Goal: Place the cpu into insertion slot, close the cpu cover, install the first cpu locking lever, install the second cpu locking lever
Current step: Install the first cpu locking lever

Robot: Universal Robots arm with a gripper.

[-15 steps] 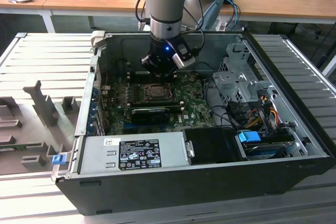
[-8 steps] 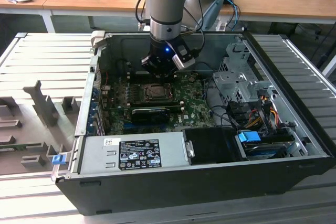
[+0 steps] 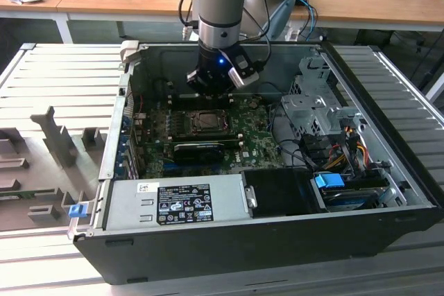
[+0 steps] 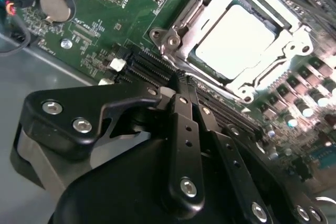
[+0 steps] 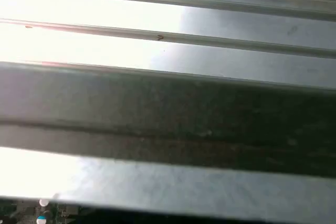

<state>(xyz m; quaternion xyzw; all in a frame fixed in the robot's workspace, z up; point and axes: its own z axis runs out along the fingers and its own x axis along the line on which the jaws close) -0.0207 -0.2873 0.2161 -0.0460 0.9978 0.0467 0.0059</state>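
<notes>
Gripper (image 3: 211, 88) poised over the far edge of the motherboard (image 3: 260, 136), inside the open computer case (image 3: 388, 199).

In the second wrist view the gripper's fingers (image 4: 185, 129) are seen pressed together, nothing held. The cpu (image 4: 236, 43) is seated in the insertion slot (image 4: 193, 55), with the cpu cover (image 4: 294, 43) lowered around it. Black memory slots (image 4: 152, 69) lie between gripper and socket. A power supply (image 3: 173, 202) occupies the near side, and a drive cage (image 3: 312, 102) stands at the exterior view's right.
</notes>
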